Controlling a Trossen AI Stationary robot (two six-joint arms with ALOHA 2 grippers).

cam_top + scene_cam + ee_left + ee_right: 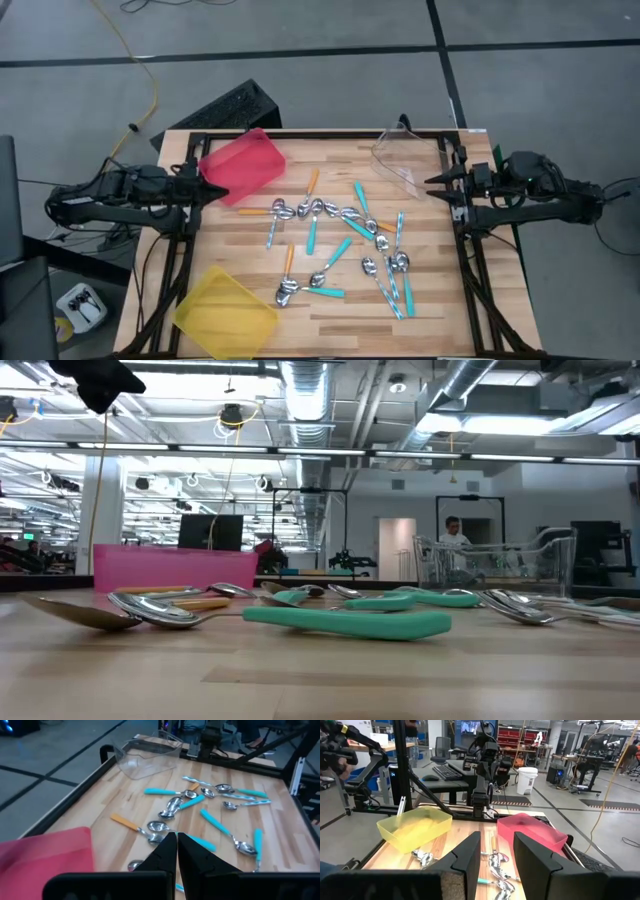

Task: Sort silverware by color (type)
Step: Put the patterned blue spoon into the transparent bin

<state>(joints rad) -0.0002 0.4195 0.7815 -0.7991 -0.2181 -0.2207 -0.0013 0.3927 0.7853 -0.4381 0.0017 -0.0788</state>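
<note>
I hold both arms parked at the table's side edges, clear of the work area, so the overhead camera sees every spoon. The left gripper (222, 191) has its fingers pressed together and holds nothing; it sits at the edge of the red bin (243, 165), just beside its rim. The right gripper (432, 183) has its fingers (465, 857) parted with an empty gap between them; the clear bin (408, 157) lies just ahead of it and slightly off to one side.

The silverware (340, 245) lies scattered on the wooden table (440, 300), between the two grippers and well apart from both. No spoon is in any bin yet, so I judge sorting has not started. The yellow bin (226, 311) sits at the table corner on the left gripper's side, away from its tips.

Obstructions: several spoons overlap in a chain ahead of the left gripper, bowls touching handles. I judge a pick there could drag a neighbour. A teal-handled spoon (350, 622) lying more isolated offers easier access.
</note>
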